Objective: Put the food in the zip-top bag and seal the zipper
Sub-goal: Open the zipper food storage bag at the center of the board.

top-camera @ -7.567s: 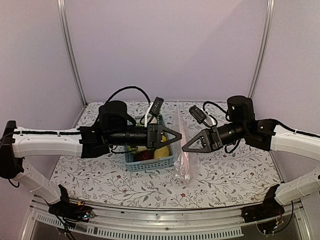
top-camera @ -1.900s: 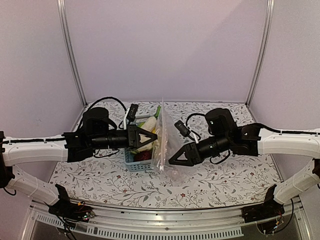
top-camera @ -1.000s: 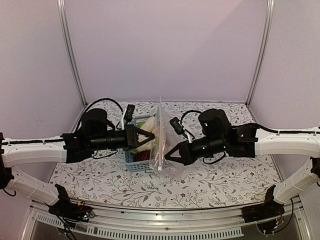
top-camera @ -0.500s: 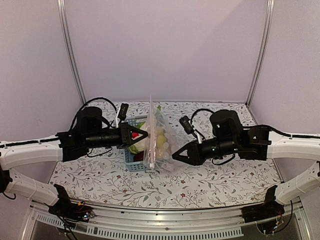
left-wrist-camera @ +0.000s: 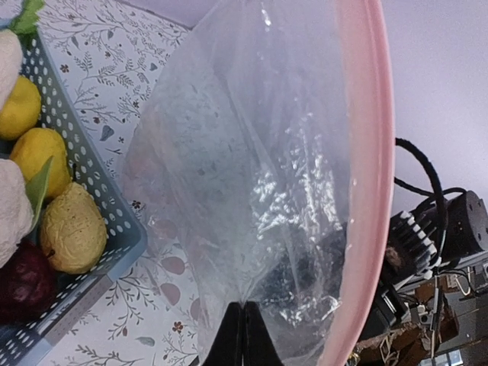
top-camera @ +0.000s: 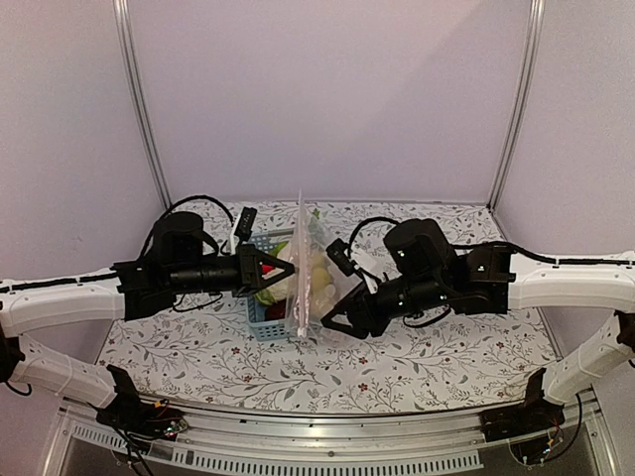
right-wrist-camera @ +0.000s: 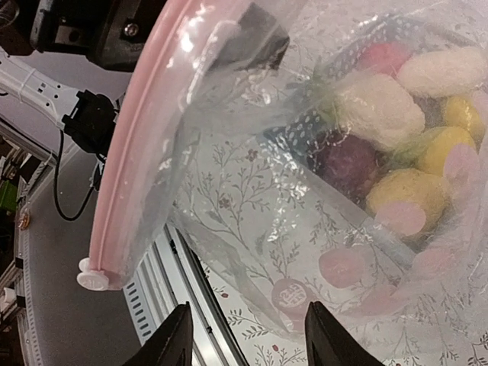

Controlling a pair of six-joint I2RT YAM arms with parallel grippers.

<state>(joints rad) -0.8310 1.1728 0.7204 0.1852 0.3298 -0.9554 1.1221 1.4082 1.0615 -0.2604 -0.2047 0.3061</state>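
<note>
At the lower middle of the top view, above the flowered worktop [top-camera: 417,367], the right end effector [top-camera: 332,319] is seen with its fingers apart; nothing is gripped between them. In its wrist view the open fingers frame the lower edge of the picture, and the zip-top bag [right-wrist-camera: 252,191] hangs just beyond them.

The bag is held upright at the centre of the top view, between the two arms. It is clamped by the left end effector [top-camera: 281,270], whose fingers are pressed together on a fold of the clear film at the bottom of the left wrist view. The zipper [left-wrist-camera: 367,152] is seen as a pink strip along one edge, with a small slider [right-wrist-camera: 95,278] at its end. Whether the mouth is parted cannot be told.

Further back, left of the bag, the light-blue basket [top-camera: 260,319] is found, and the food [left-wrist-camera: 72,229] lies in it: yellow lemons, a dark purple piece and white pieces. Nothing is seen inside the bag.

The step in hand is judged to be readying the bag, with no loading begun. The next move likely calls for the free lip of the mouth to be taken by the right fingers and drawn away, so that the mouth is spread wide enough for a piece to be dropped in.
</note>
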